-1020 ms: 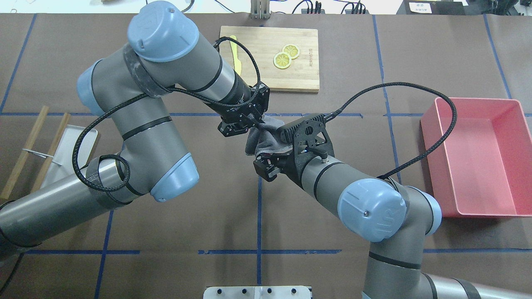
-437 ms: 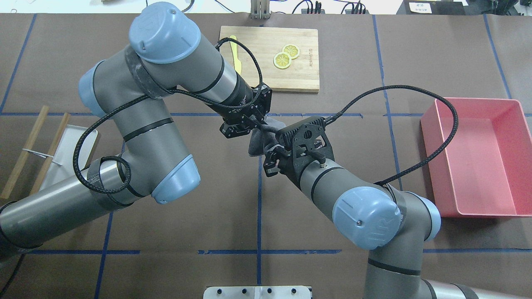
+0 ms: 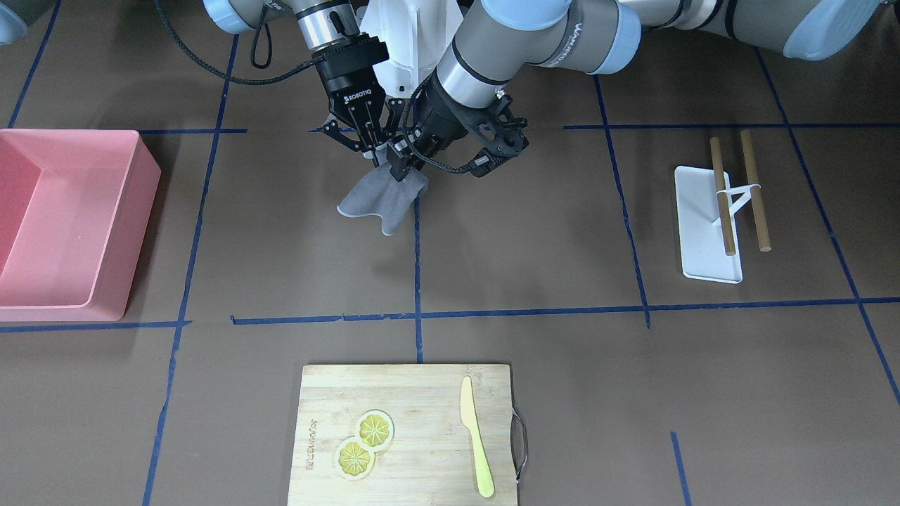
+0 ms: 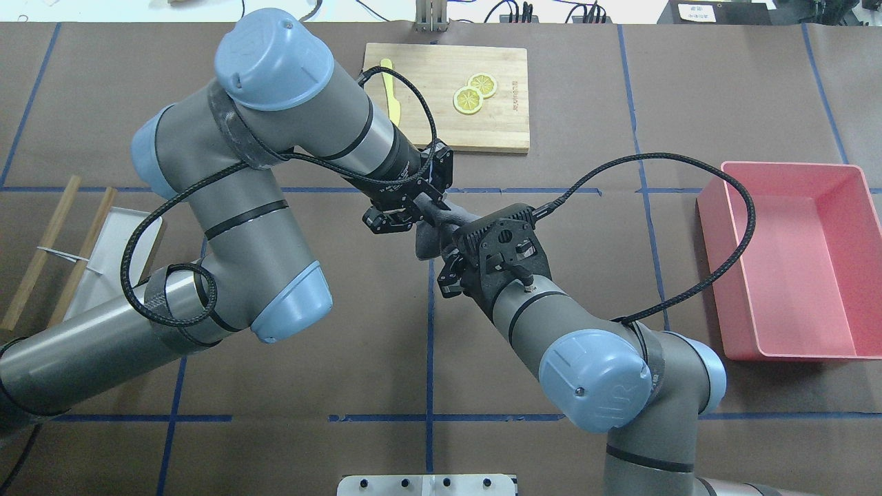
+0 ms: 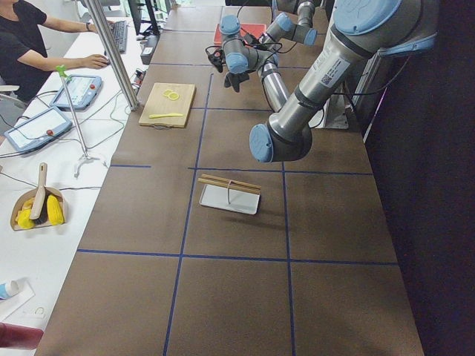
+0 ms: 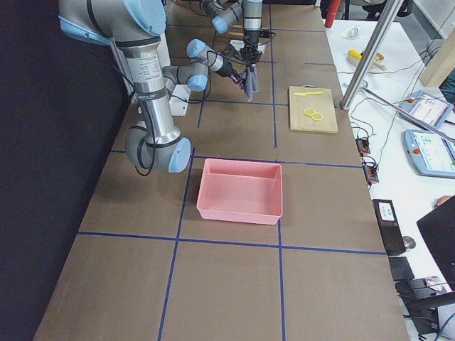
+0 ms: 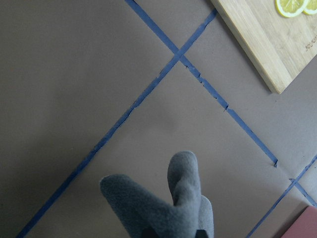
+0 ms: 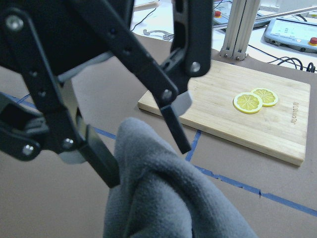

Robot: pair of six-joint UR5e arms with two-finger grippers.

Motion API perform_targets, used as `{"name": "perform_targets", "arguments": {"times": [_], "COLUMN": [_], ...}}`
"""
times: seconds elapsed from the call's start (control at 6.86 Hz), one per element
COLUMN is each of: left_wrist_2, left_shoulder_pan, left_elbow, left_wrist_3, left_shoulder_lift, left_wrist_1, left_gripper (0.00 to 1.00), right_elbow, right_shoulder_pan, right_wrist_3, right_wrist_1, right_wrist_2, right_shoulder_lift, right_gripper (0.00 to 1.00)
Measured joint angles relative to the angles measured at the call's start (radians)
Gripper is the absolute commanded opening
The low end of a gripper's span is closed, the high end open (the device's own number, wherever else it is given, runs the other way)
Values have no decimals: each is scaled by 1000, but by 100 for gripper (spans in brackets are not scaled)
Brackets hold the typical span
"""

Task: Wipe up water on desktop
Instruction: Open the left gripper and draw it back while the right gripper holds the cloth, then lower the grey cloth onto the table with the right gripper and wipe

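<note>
A grey cloth point(image 3: 383, 200) hangs bunched above the brown desktop point(image 3: 534, 232) near the middle blue tape line. My left gripper point(image 3: 406, 167) is opening at its top edge; in the right wrist view its fingers point(image 8: 101, 161) stand on either side of the cloth point(image 8: 163, 198). My right gripper point(image 3: 373, 156) meets the same bunch from the other side and looks shut on it, its fingertips covered by cloth. In the overhead view the cloth point(image 4: 428, 238) shows between the two wrists. No water shows on the desktop.
A pink bin point(image 4: 792, 262) stands at the robot's right. A bamboo cutting board point(image 3: 408, 393) with lemon slices point(image 3: 364, 443) and a yellow knife point(image 3: 477, 443) lies at the far edge. A white rack point(image 3: 710, 232) with two wooden rods is at the robot's left.
My right gripper has closed on the cloth. The cloth is still bunched between the two.
</note>
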Motion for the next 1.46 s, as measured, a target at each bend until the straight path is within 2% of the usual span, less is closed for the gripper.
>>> {"name": "perform_targets", "arguments": {"times": [0.15,0.58,1.02,1.46], "left_wrist_2": [7,32,34,34], "left_shoulder_pan": [3,-1,-56,-85], "left_elbow": [1,-9,-22,-23], "left_wrist_3": [2,7,26,33], "left_shoulder_lift": [2,5,14,33], "left_wrist_1": [-9,-19,-18,-18], "left_gripper": [99,99,99,99], "right_elbow": [0,13,86,108], "right_shoulder_pan": [0,3,12,14], "right_wrist_3": [0,0,-5,-10], "right_wrist_1": [-2,0,0,-28], "right_wrist_2": [-2,-4,-6,30], "right_shoulder_lift": [-1,-18,-173,-324], "right_gripper": [0,0,0,0]}}
